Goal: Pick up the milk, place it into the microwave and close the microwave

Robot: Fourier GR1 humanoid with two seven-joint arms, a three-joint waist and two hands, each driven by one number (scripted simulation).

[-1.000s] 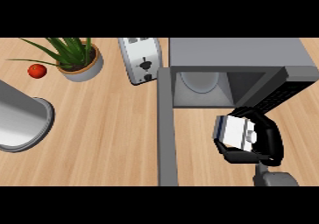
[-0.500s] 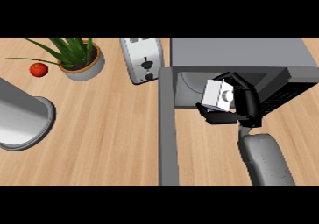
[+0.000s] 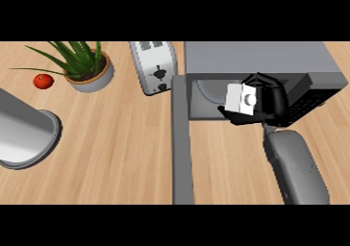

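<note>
A white milk carton is held in my right hand, whose black fingers curl round it. Hand and carton sit at the mouth of the open grey microwave, partly over its inner floor and round plate. The microwave's door stands swung open, seen edge-on as a long grey bar running toward the lower edge of the head view. My grey right forearm comes in from the lower right. My left hand shows nowhere.
A white toaster stands just left of the microwave. A potted green plant and a small red fruit lie at the upper left. A large grey cylinder sits at the left edge on the wooden counter.
My right hand has carried the milk carton up from the counter in front of the microwave to its opening. The door has not moved.
</note>
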